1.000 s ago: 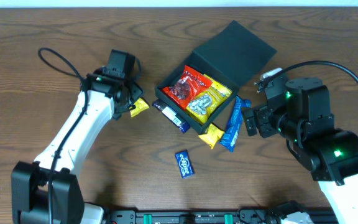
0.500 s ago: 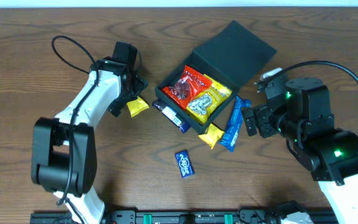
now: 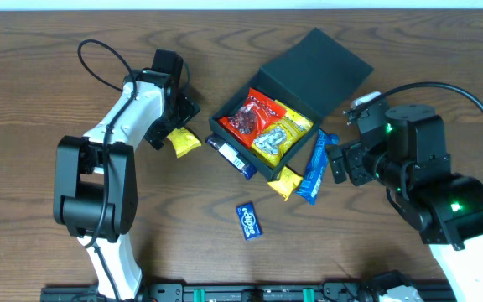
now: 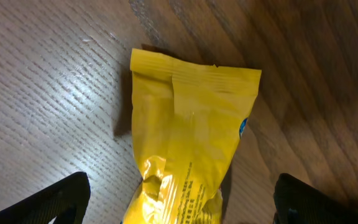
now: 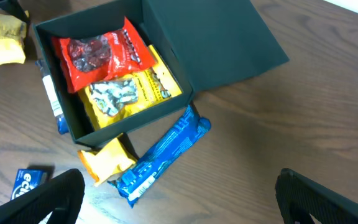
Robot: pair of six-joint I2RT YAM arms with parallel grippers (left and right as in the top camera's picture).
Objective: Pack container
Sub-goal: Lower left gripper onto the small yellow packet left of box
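Observation:
The container (image 3: 334, 71) is a dark, nearly black square box with its hinged lid open, at the table's centre; it also shows in the right wrist view (image 5: 216, 43). Inside lie a red packet (image 3: 248, 115) and a yellow packet (image 3: 282, 132). My left gripper (image 3: 174, 126) is open, its fingers straddling a yellow snack packet (image 4: 191, 155) that lies flat on the wood left of the box (image 3: 183, 141). My right gripper (image 3: 335, 164) is open and empty, right of the box, above bare table near a long blue bar (image 5: 163, 155).
A small orange-yellow packet (image 3: 285, 181) and the blue bar (image 3: 314, 168) lie against the box's near right side. A dark blue bar (image 3: 231, 158) lies along its near left side. A small blue packet (image 3: 249, 221) lies alone in front.
My left arm has swung away from the front edge and reached farther back, staying over the yellow packet. The right arm and the packets have not moved.

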